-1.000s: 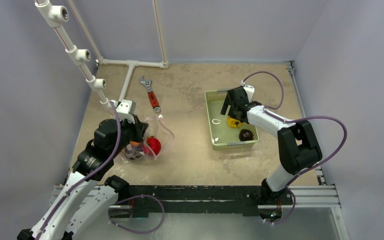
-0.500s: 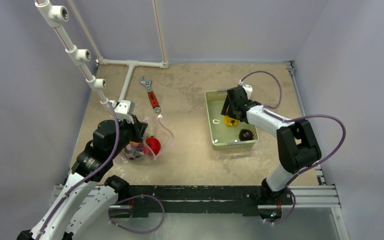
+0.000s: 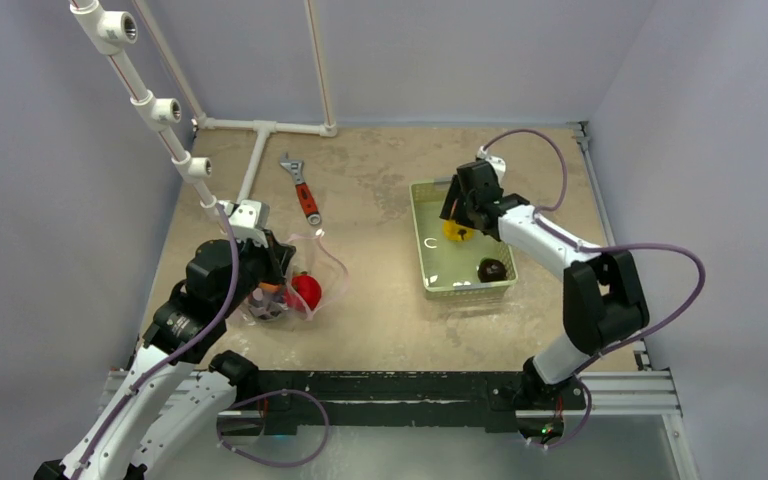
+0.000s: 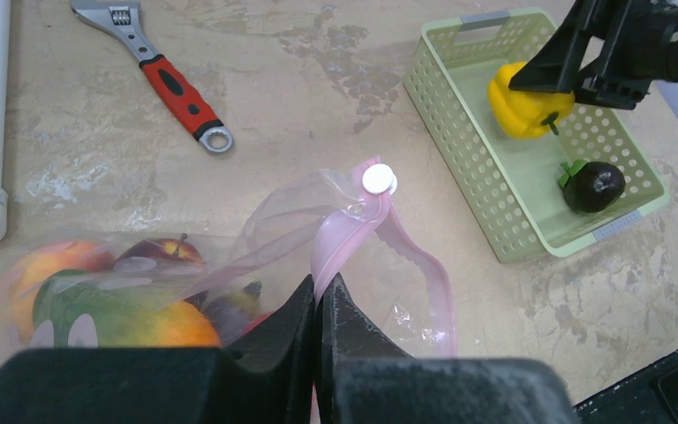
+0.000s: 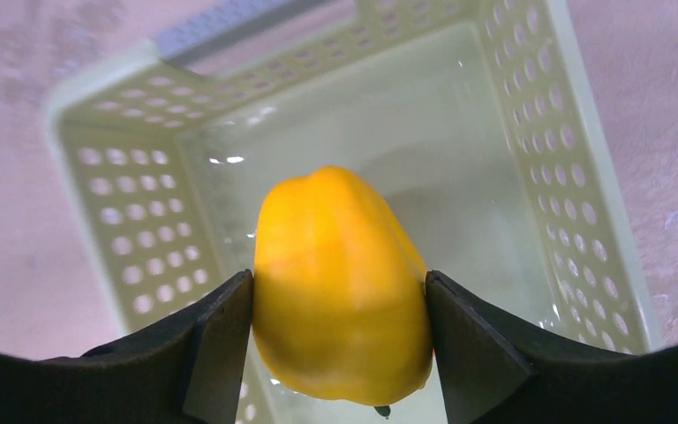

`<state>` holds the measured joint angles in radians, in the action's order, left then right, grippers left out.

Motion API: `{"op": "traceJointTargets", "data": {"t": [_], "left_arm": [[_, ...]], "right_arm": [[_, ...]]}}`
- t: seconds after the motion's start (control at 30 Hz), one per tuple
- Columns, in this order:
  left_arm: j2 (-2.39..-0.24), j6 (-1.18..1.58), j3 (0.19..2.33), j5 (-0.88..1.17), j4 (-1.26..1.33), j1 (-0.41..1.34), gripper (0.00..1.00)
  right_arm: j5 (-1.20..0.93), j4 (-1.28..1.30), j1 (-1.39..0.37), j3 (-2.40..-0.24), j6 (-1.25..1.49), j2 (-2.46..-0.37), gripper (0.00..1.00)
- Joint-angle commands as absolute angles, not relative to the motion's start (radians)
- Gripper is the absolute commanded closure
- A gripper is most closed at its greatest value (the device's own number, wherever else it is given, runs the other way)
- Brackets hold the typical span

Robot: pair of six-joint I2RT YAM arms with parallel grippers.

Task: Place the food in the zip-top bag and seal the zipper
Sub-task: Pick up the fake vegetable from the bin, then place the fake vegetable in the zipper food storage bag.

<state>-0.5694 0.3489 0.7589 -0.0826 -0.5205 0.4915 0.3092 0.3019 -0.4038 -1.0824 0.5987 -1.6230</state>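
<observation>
walls [image 3: 440, 50]: pale lavender; table [image 3: 380, 190]: mottled beige; white pipes [image 3: 260, 126]: back-left

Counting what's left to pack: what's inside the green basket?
A dark round fruit lies on the basket floor. The right gripper grips the yellow pepper above that floor. Whatever sits directly beneath the pepper is covered.

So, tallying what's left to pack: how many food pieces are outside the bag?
2. The yellow pepper is clamped in the right gripper over the green basket; the dark round fruit lies on the basket's floor. More could be hidden from view.
</observation>
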Motion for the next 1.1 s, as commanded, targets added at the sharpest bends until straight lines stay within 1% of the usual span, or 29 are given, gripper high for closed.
{"op": "traceJointTargets", "data": {"t": [0.0,0.13,0.3,0.5,0.73,0.87,1.07], "left_arm": [[-0.571,0.358,0.757,-0.095,-0.489,0.493,1.00],[-0.574,0.357,0.758,-0.096,-0.489,0.493,1.00],[-0.578,0.357,0.758,-0.098,-0.490,0.493,1.00],[-0.580,0.357,0.758,-0.099,-0.491,0.492,1.00],[-0.586,0.357,0.758,-0.099,-0.491,0.492,1.00],[-0.586,0.357,0.758,-0.100,-0.491,0.492,1.00],[-0.587,0.359,0.758,-0.102,-0.492,0.492,1.00]], "right_arm": [[0.262,0.316,-0.404,-1.174,0.579,-1.507,0.82],[0.199,0.309,-0.405,-1.202,0.555,-1.443,0.83],[0.037,0.273,-0.413,-1.220,0.528,-1.350,0.83],[-0.099,0.229,-0.455,-1.232,0.504,-1.261,0.83],[-0.121,0.217,-0.630,-1.257,0.493,-1.245,0.84],[-0.170,0.190,-0.715,-1.254,0.480,-1.246,0.84],[-0.182,0.189,-0.851,-1.256,0.460,-1.284,0.84]]}}
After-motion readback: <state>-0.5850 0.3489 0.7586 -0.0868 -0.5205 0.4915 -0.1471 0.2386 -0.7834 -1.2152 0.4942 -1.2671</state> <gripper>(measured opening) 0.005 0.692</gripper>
